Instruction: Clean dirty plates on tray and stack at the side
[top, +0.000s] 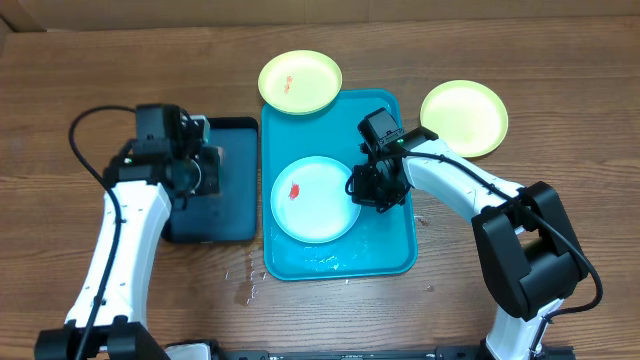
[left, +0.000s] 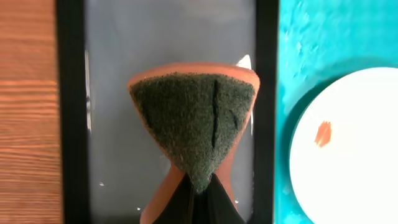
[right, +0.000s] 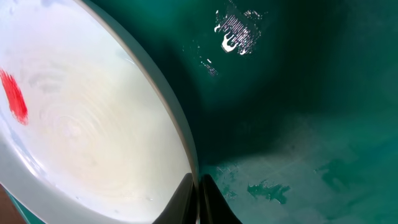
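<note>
The right end effector (top: 360, 190) pinches the blue plate (top: 310, 208) at its right rim (red smear opposite); the left end effector (left: 199, 194) grips a sponge (left: 193, 121).

Bright teal all over the tray (top: 390, 255), with white glints of wet on its floor. Pale blue-white on the middle plate (top: 325, 220), marked by one red smear (top: 296, 191) left of centre. Pale yellow with a lime-green rim on the back plate (top: 300, 82), flecked with small orange spots; same yellow and lime on the right plate (top: 463, 118). Navy-black on the small tray (top: 225, 215). Dark green scouring face over an orange body on the sponge (left: 193, 124). Brown wood grain across the table (top: 100, 60). White links and black joints on the arms (top: 125, 230)
</note>
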